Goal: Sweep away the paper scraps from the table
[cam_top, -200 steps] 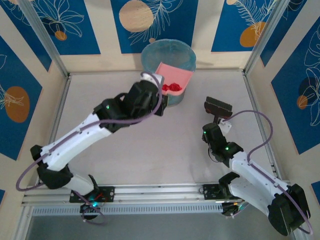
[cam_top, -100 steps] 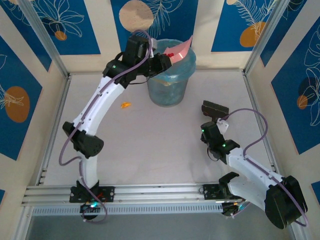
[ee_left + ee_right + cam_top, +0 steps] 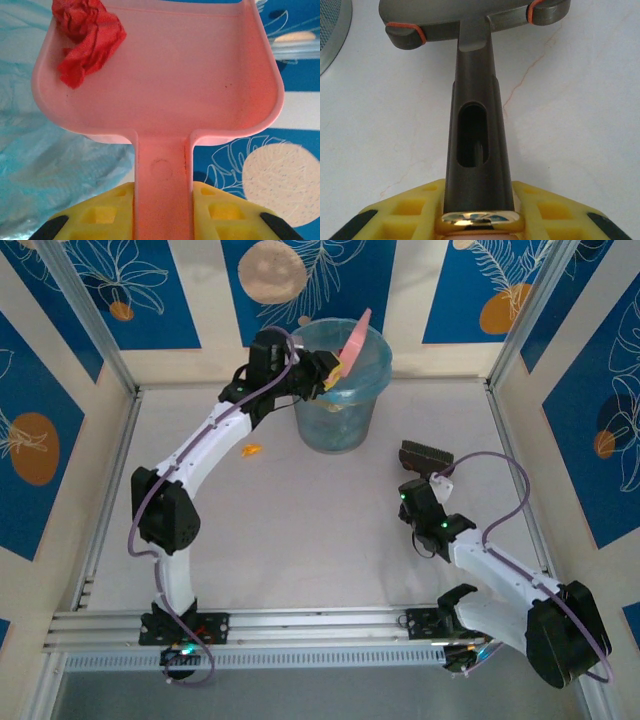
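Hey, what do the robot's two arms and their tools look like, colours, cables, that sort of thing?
The left arm and right arm have white link shells and black joint housings, with small green lights and a purple-grey cable looping alongside. The left tool and right tool have chunky yellow fingers with square recessed pockets and black corners.

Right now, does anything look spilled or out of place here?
Yes: one orange paper scrap lies loose on the table, left of the blue bin, though the pink dustpan is tipped over the bin. A red scrap sits in the dustpan's corner.
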